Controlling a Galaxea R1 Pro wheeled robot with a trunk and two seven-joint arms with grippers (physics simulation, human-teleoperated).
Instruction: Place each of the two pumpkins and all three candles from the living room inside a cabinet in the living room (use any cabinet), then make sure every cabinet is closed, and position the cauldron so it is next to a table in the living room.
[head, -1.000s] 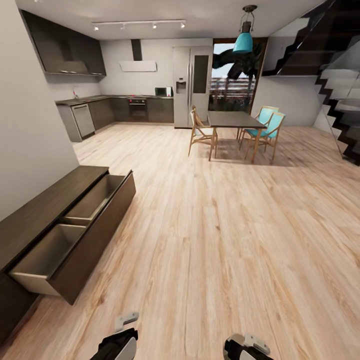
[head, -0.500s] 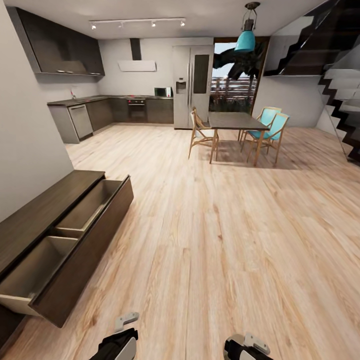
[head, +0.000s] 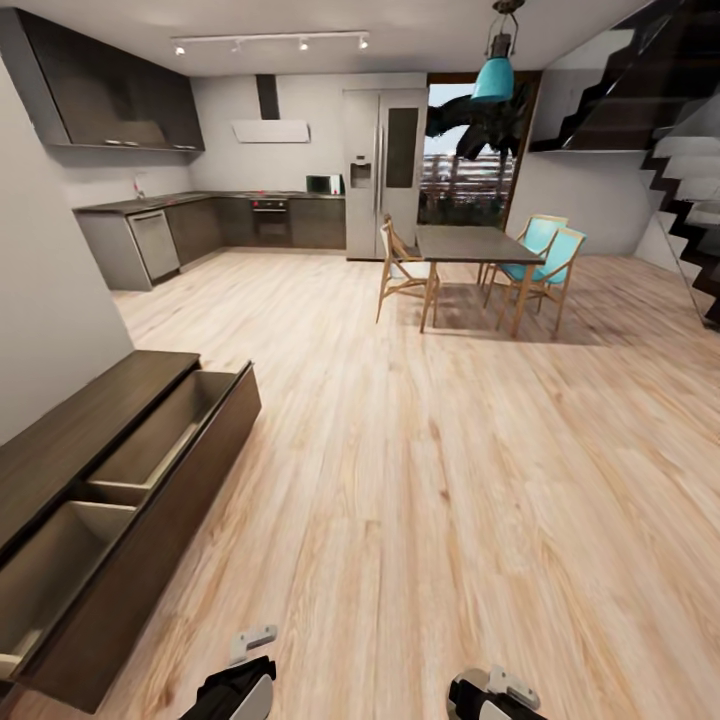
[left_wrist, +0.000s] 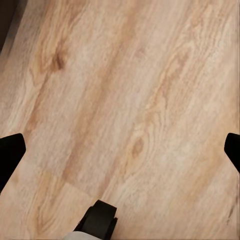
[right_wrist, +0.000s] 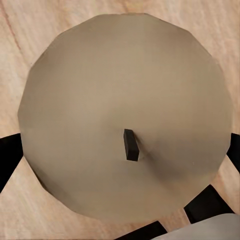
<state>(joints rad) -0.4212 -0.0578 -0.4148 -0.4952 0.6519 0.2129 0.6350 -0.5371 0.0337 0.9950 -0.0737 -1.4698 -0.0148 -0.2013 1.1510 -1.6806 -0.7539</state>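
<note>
Open-plan room w/ pale wood floor, kitchen at back. Cabinet along left wall, two drawers pulled out, beige insides bare. Left gripper spread wide over floor, nothing between fingers. Right gripper clamped round candle, seen top-down, dark wick.

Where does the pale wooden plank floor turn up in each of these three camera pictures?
Head view: the pale wooden plank floor spreads across the middle, from the long dark brown cabinet with open drawers to the dining table.
Left wrist view: the floor lies behind the open left gripper.
Right wrist view: strips of floor edge the round beige candle held in the right gripper.
Shared landmark: its brown wood grain.
</note>
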